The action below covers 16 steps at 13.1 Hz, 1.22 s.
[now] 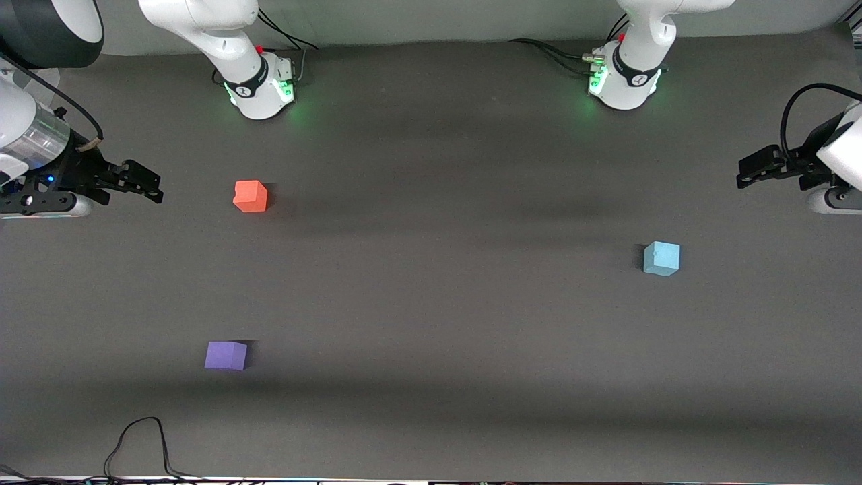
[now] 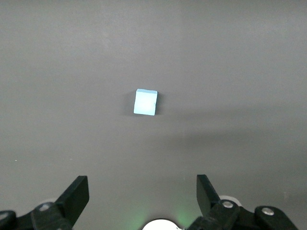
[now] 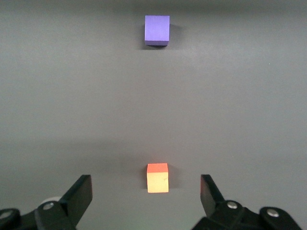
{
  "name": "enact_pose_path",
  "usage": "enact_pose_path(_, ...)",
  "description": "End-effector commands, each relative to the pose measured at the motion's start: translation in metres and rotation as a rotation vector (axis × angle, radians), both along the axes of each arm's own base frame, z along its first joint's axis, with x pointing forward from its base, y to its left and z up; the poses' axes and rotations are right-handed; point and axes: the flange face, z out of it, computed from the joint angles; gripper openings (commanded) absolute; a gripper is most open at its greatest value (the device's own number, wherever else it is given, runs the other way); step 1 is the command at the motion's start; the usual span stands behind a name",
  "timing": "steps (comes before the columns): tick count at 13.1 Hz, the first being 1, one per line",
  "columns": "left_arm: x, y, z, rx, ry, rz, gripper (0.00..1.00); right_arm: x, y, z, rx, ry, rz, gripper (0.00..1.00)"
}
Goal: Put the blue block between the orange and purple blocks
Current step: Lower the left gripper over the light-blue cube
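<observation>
Grey matte table [image 1: 438,303], three small cubes, two arms waiting at its ends.

Item 1: light sky-blue matte cube [image 1: 661,259], resting flat on the table toward the left arm's end, alone, well apart from the other two cubes. Left gripper [image 1: 747,172] hangs in the air near that end, fingers [image 2: 76,196] spread wide, nothing between them; its wrist view shows the blue cube [image 2: 145,102] ahead of the open jaws, untouched.

Item 2: orange-red matte cube [image 1: 250,196], toward the right arm's end. Right gripper [image 1: 151,185] hangs close by, fingers [image 3: 81,194] spread wide and empty; the cube [image 3: 157,177] sits ahead of the gap, untouched.

Item 3: violet-purple matte cube [image 1: 225,355], nearer the front camera than the orange cube, well apart from it, bare table between them.
</observation>
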Motion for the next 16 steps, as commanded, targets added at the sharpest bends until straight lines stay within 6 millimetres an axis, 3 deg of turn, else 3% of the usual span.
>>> enact_pose_path(1, -0.001, -0.003, 0.002, 0.008, 0.006, -0.011, 1.0, -0.003, -0.001, -0.001, 0.016, -0.005, -0.014, 1.0)
enact_pose_path(8, -0.001, 0.002, 0.002, 0.006, 0.009, -0.02, 1.0, -0.002, -0.001, -0.008, 0.016, -0.006, -0.013, 1.0)
enact_pose_path(13, -0.03, 0.005, 0.005, 0.006, 0.026, -0.176, 1.0, -0.001, -0.001, -0.011, 0.016, -0.008, -0.014, 1.0)
enact_pose_path(15, -0.026, 0.002, -0.01, 0.023, 0.022, -0.188, 1.0, -0.001, -0.001, -0.011, 0.016, -0.011, -0.014, 1.0)
enact_pose_path(16, -0.023, 0.001, -0.028, 0.023, 0.018, -0.19, 1.0, -0.001, -0.001, -0.012, 0.016, -0.009, -0.014, 1.0)
